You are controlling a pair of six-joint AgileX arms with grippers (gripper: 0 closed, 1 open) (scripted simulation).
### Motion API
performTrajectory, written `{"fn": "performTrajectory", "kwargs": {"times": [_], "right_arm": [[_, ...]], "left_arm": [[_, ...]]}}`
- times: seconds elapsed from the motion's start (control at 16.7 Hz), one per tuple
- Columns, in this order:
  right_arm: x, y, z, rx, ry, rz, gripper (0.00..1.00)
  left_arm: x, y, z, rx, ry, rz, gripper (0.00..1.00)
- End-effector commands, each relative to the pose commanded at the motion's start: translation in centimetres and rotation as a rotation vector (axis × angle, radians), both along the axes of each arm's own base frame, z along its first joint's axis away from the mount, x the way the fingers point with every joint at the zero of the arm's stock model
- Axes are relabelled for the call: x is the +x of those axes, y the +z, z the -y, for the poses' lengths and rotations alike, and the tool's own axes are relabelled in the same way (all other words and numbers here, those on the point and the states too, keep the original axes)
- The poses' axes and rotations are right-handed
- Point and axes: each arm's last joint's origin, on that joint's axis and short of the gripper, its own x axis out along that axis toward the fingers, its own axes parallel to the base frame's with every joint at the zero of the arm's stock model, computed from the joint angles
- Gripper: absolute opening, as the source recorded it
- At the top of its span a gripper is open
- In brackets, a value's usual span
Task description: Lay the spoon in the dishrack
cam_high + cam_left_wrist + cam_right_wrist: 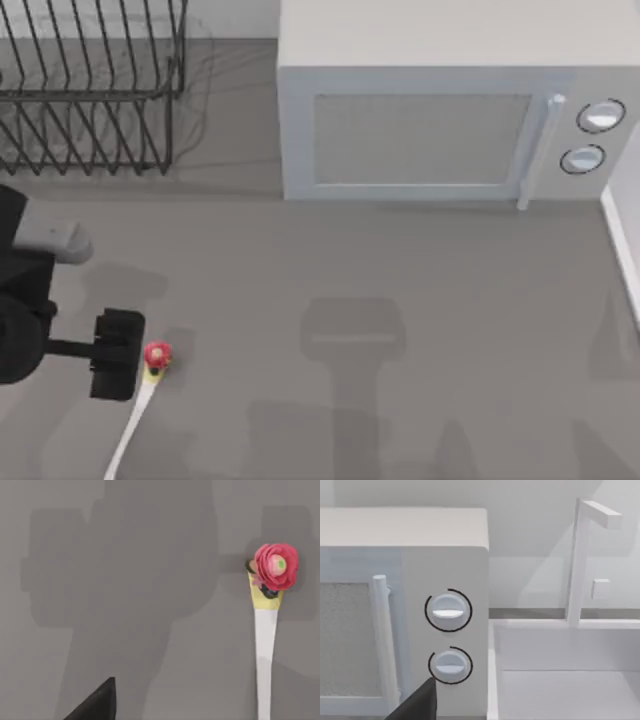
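Note:
The spoon (133, 424) lies flat on the grey table at the front left. Its red knob (157, 354) points toward the back, and its white handle runs off the front edge of the top view, so the bowl is out of frame. My left gripper (118, 355) hovers just left of the knob, open and holding nothing. In the left wrist view the spoon (264, 650) lies off to one side of a black fingertip (97, 705). The black wire dishrack (90, 90) stands at the back left, well apart from the spoon. One fingertip (417, 702) of my right gripper shows, facing the microwave.
A grey microwave (430, 110) fills the back middle and right; its two dials (448, 611) are seen close up in the right wrist view. A white frame (580, 565) stands beyond it at the right. Bare grey tabletop (400, 350) stretches across the middle and front.

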Motion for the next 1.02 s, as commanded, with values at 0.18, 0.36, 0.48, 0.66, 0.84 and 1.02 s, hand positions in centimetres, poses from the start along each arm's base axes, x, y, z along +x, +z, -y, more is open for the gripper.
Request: {"fn": "performTrajectory", "kwargs": {"times": [0.18, 0.36, 0.48, 0.66, 0.84, 1.02], "right_arm": [[0.0, 0.0, 0.0, 0.000, 0.000, 0.000, 1.00], [0.0, 0.0, 0.0, 0.000, 0.000, 0.000, 1.00], [0.0, 0.0, 0.0, 0.000, 0.000, 0.000, 1.00], [0.0, 0.0, 0.0, 0.000, 0.000, 0.000, 1.00], [0.0, 0.0, 0.0, 0.000, 0.000, 0.000, 1.00], [0.0, 0.0, 0.0, 0.000, 0.000, 0.000, 1.00]], "left_arm": [[2.1, -0.2, 2.1, 0.065, -0.037, -0.214, 1.00], [3.6, -0.5, 3.8, 0.118, -0.061, -0.352, 1.00], [4.2, -0.7, 4.6, 0.140, -0.070, -0.401, 1.00], [4.4, -0.8, 4.8, 0.147, -0.073, -0.416, 1.00], [4.4, -0.8, 4.7, 0.145, -0.069, -0.414, 1.00], [4.5, -1.8, 4.8, 0.148, -0.072, -0.420, 1.00]]}}
